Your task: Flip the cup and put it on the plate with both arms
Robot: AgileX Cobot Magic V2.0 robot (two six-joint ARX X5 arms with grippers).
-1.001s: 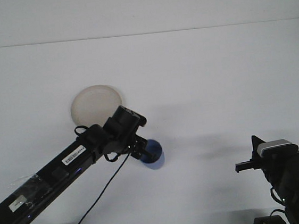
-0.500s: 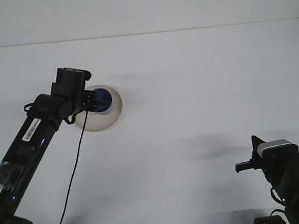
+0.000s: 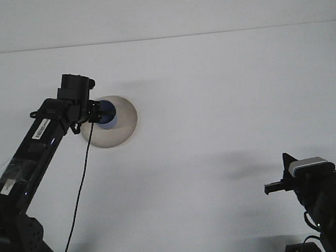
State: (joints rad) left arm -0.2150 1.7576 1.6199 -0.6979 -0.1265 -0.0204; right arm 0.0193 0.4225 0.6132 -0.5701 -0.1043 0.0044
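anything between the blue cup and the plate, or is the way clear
Nothing visible stands in the way. The blue cup is at the left gripper, directly over the plate, and the white table around the plate shows no other object. Whether the cup already rests on the plate cannot be told from this view.

A plain white table fills nearly the whole view. Behind its far edge rises a pale, bare wall, meeting it in a straight horizontal line
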